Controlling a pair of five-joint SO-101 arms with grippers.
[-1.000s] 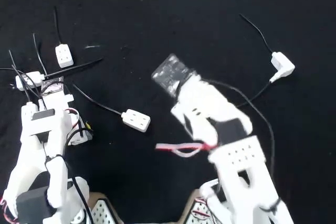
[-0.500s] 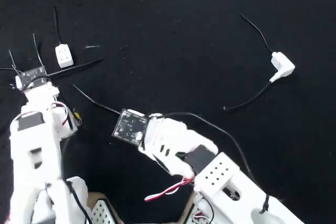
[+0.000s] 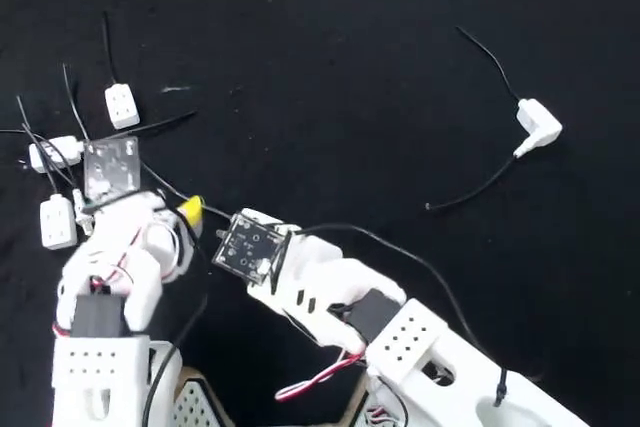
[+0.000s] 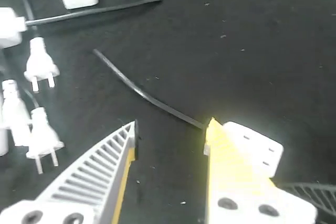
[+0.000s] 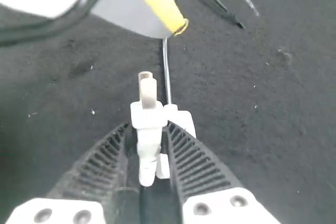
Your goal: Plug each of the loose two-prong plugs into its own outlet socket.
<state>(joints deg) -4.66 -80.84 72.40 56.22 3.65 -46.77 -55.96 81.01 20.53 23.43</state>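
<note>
The right jaws are clamped on a white two-prong plug (image 5: 147, 113) above the black table (image 5: 273, 103). The left jaws gape wide, one yellow-edged jaw just beside a white rectangular outlet socket (image 4: 253, 148).

White plug (image 5: 148, 123), black table (image 3: 350, 57).

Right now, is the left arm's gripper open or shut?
Open. The left gripper has its fingers spread, bare black table between them; the white outlet socket lies outside the gap, not clamped.
</note>
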